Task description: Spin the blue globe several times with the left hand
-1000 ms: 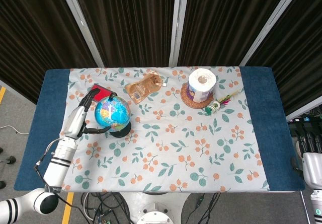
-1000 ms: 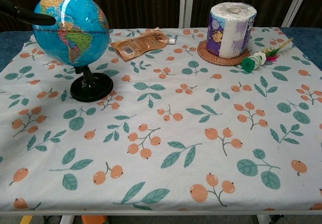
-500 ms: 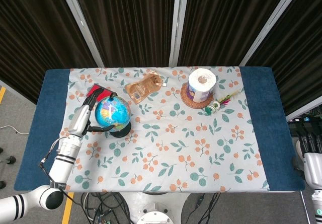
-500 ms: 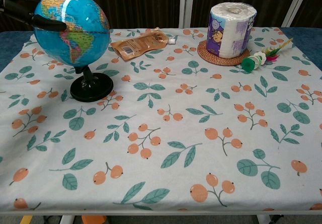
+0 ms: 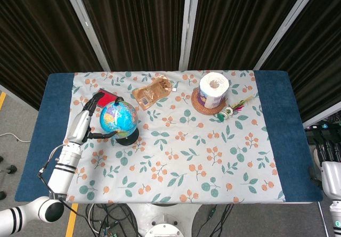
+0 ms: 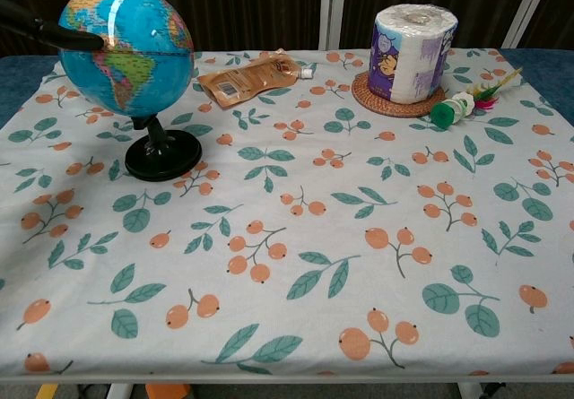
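The left hand [image 5: 85, 121] sits at the left side of the blue plastic globe on its black round stand [image 5: 119, 119], its black fingers [image 5: 105, 135] spread apart and reaching around the sphere: one lies along the near side, touching the ball, and the others stretch past its left side. In the chest view a dark fingertip [image 6: 76, 36] presses against the globe's upper left surface [image 6: 126, 49]. The hand clasps nothing; its fingers only rest against the ball. The right hand [image 5: 331, 177] shows only as a pale housing with black fingers at the lower right corner of the head view, beyond the desk, and whether its fingers are spread or curled cannot be told.

The globe stands upright near the left part of the desk, on a white cloth printed with orange berries and green leaves [image 5: 202, 157]. A blue band of bare desk [image 5: 48, 136] runs along each short side. The near half of the cloth and its whole centre lie open.

There is one flat red object [image 5: 106, 96] just behind the globe, one brown foil pouch [image 5: 152, 91], one white toilet roll in a purple wrapper [image 5: 213, 89] on one round woven coaster [image 5: 205, 106], and one small green-and-white toy with coloured feathers [image 5: 233, 108] beside it.
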